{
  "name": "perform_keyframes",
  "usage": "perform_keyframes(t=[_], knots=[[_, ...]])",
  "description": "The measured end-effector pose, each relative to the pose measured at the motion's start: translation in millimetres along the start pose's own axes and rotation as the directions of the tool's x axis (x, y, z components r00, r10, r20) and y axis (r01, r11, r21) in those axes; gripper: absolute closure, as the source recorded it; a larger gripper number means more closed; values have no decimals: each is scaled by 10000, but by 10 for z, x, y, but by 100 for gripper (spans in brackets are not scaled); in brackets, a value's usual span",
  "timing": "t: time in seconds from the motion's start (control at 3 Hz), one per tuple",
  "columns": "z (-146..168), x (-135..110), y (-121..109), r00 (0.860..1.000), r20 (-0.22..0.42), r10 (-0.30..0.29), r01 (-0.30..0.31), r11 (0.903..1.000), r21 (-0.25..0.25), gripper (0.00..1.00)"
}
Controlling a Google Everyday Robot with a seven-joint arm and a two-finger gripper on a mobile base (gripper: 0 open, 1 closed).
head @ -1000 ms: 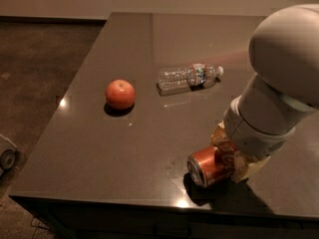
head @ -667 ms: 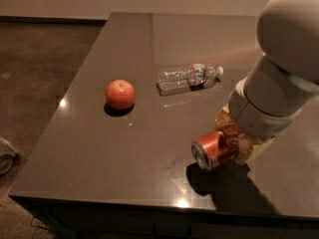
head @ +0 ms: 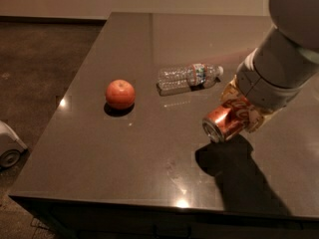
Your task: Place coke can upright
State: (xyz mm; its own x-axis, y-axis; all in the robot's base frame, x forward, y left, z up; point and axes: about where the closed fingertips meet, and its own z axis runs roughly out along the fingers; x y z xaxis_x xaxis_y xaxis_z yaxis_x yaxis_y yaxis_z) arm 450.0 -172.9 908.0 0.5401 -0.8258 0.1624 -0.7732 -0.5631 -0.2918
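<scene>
The red coke can (head: pixel 225 121) is held off the dark table (head: pixel 124 158), tilted on its side with its silver end facing the lower left. Its shadow lies on the table below it. My gripper (head: pixel 239 111) is shut on the coke can at the right of the view, under the big white arm (head: pixel 284 59). The fingers are mostly hidden behind the can and the arm.
A clear plastic water bottle (head: pixel 187 76) lies on its side just up and left of the can. A red apple (head: pixel 120 94) sits left of centre. The table's near edge runs along the bottom, its left edge slants down. A white object (head: pixel 7 146) stands on the floor at left.
The gripper has lifted the coke can off the table and carried it up and to the right. The can's shadow has grown below it. Apple and bottle have not moved.
</scene>
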Motion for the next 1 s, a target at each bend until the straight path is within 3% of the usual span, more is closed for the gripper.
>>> perform_keyframes(t=[0.33, 0.67, 1.0], knots=[[-8, 199, -110, 9922, -672, -1052, 1078, 9935, 374, 100], [-9, 199, -110, 9922, -673, -1052, 1079, 9935, 375, 100], [-22, 251, -171, 9837, -1137, -1396, 1446, 9888, 376, 100]])
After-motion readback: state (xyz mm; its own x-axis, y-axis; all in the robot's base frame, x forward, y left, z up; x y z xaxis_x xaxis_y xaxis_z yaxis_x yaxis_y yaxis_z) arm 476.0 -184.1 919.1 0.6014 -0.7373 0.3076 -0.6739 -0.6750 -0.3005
